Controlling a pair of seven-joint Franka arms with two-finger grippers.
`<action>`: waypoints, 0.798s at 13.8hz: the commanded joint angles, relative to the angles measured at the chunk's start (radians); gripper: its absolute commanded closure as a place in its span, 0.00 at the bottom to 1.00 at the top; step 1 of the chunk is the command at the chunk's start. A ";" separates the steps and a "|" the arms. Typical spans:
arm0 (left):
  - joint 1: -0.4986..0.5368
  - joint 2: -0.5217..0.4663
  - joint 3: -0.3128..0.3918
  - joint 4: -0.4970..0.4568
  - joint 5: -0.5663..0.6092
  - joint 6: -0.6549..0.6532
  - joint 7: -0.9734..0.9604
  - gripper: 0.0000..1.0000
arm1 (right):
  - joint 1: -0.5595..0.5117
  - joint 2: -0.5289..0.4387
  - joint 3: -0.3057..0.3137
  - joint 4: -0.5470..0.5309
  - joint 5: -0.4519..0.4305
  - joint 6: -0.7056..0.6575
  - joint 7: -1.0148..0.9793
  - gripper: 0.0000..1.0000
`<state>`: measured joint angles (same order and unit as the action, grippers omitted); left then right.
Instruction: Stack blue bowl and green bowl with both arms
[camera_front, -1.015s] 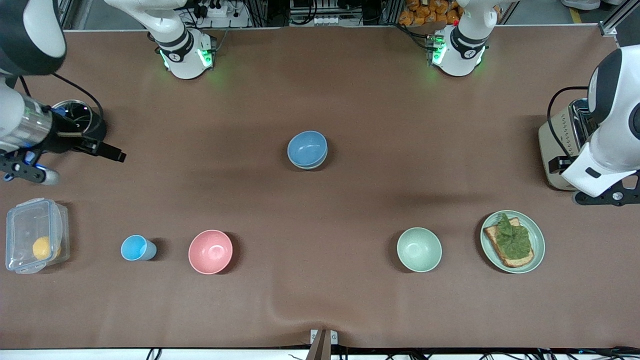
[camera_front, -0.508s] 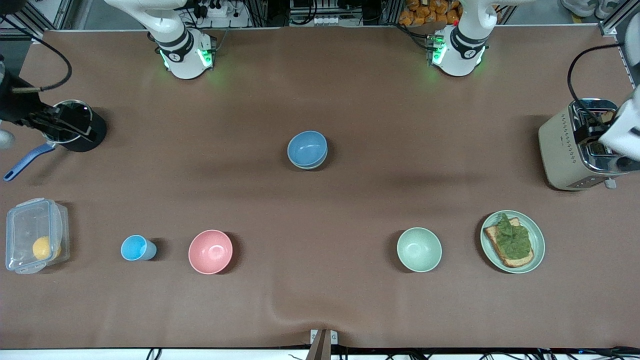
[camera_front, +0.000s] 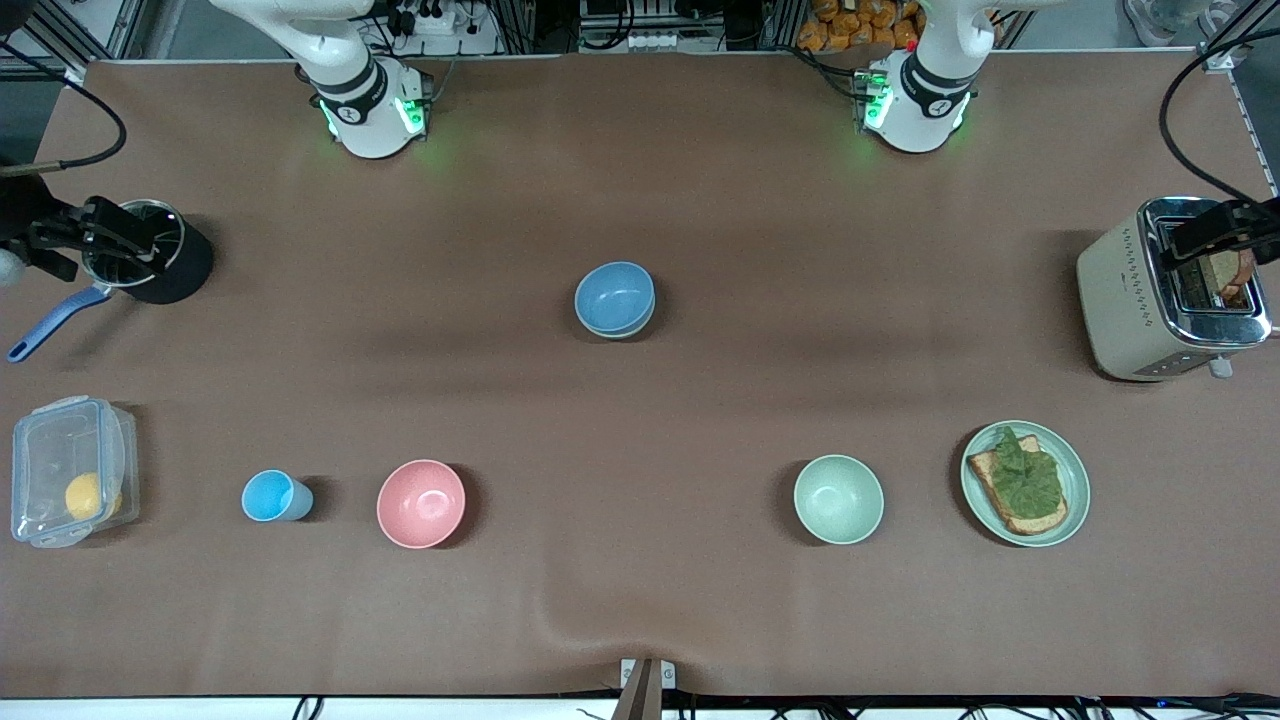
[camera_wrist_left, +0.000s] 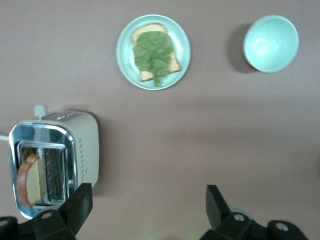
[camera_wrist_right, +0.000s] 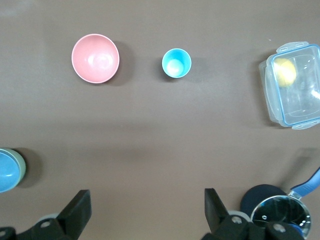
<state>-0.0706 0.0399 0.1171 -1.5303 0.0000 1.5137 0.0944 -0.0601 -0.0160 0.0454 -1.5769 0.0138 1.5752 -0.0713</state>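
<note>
Both fingers (camera_wrist_left: 145, 210) (camera_wrist_right: 145, 212) spread, over table ends.

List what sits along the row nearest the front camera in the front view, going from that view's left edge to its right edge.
Clear lidded container → small light-blue cup → pink bowl → lone green bowl → green plate with toast and a leaf.

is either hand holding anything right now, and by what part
Nothing is held. The left hand is open over the toaster; the right hand is open over the pot.
</note>
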 joint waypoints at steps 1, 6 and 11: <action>0.001 0.002 -0.039 -0.008 0.006 0.005 0.145 0.00 | 0.000 -0.005 0.011 0.006 -0.031 -0.015 -0.015 0.00; 0.024 0.000 -0.155 -0.002 0.002 0.002 0.009 0.00 | 0.034 0.004 0.014 0.034 -0.034 -0.014 -0.005 0.00; 0.038 -0.003 -0.172 -0.004 0.002 -0.001 -0.044 0.00 | 0.029 0.005 0.010 0.035 -0.034 -0.015 -0.013 0.00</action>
<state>-0.0505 0.0502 -0.0440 -1.5324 0.0010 1.5136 0.0562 -0.0306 -0.0160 0.0581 -1.5603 0.0008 1.5731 -0.0727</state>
